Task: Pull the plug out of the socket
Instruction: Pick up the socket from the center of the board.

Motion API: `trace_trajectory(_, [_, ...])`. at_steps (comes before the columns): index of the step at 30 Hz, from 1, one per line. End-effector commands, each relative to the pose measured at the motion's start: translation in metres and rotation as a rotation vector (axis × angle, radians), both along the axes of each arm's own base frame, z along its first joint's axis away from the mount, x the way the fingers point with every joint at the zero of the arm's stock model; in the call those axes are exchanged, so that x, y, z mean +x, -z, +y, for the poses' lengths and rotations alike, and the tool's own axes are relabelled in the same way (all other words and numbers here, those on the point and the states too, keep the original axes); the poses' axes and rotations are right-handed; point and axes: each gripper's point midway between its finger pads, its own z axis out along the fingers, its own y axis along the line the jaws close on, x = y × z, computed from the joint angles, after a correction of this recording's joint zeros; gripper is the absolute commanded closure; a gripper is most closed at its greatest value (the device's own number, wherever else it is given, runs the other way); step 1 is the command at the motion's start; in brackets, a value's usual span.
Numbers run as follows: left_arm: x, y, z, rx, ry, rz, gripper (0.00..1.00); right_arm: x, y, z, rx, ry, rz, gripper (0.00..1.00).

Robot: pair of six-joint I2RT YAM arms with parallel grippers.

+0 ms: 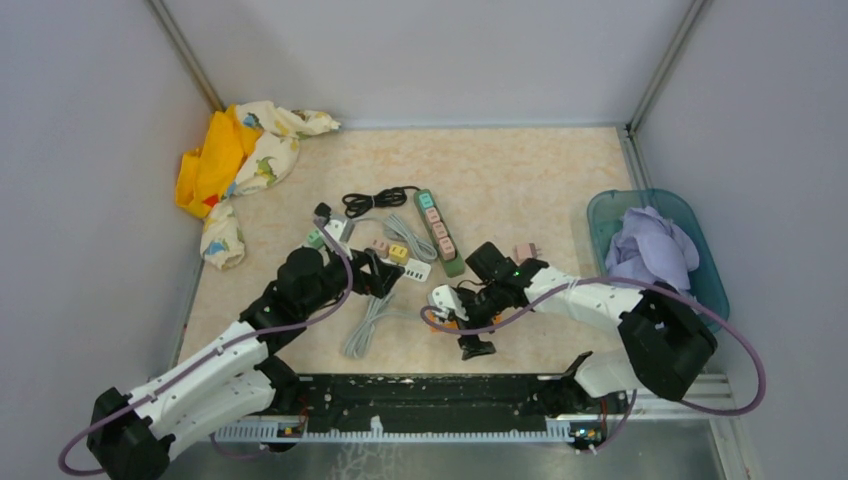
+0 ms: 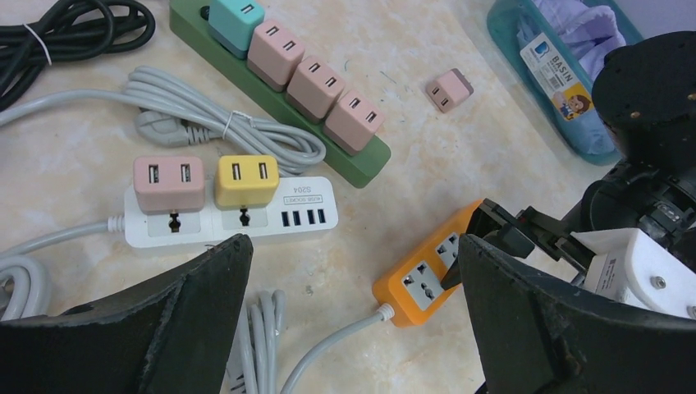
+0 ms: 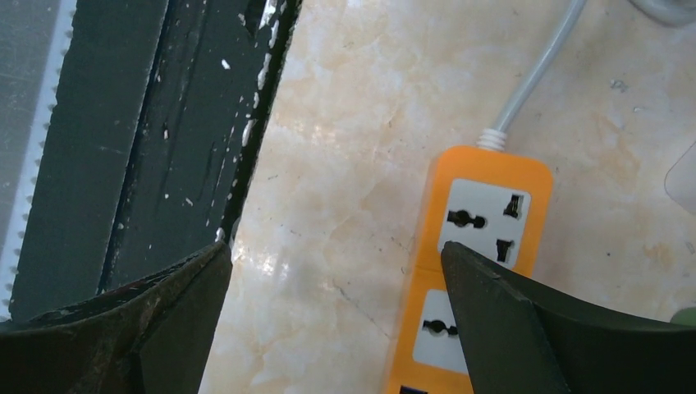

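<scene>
The orange socket strip [image 2: 420, 279] is lying flat near the middle of the tabletop's [image 2: 492, 148] near edge, its white sockets facing up with nothing plugged in. The small pink plug [image 2: 449, 89] is lying loose, well apart, toward the right edge.

So the left arm [image 1: 215, 365] was stretched forward and off to the right from its base, with the left gripper [image 1: 388, 276] out at the end. Its jaws were spread wide with nothing between them; on its own wrist cam both black fingers [image 2: 164, 320] sat down in the bottom corners with a big gap. The right arm [image 1: 585, 297] reached leftward, elbow folded back near its base and wrist bent so the right gripper [image 1: 465, 322] pointed down at the table. Its jaws were wide apart too, gripping nothing. The two grippers were close, the right one just behind and right of the left one's fingertips.
</scene>
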Motion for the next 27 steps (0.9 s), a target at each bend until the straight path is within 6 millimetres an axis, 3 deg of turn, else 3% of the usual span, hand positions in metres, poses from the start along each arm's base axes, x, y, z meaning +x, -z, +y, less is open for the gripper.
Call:
trace_trajectory(1, [0.002, 0.007, 0.010, 0.017, -0.040, 0.011, 0.00, 0.011, -0.008, 0.022, -0.006, 0.004, -0.060, 0.01])
trace_trajectory(9, [0.003, 0.006, 0.023, 0.041, -0.090, -0.004, 0.00, 0.003, 0.003, 0.030, -0.058, -0.028, -0.084, 0.01])
trace_trajectory(20, [0.001, 0.007, 0.028, 0.045, -0.103, -0.005, 0.00, -0.007, -0.009, 0.038, -0.022, -0.041, -0.020, 0.01])
trace_trajectory(27, [0.001, 0.004, 0.031, 0.041, -0.119, -0.014, 0.00, 0.014, -0.019, 0.045, -0.012, 0.050, -0.087, 0.02])
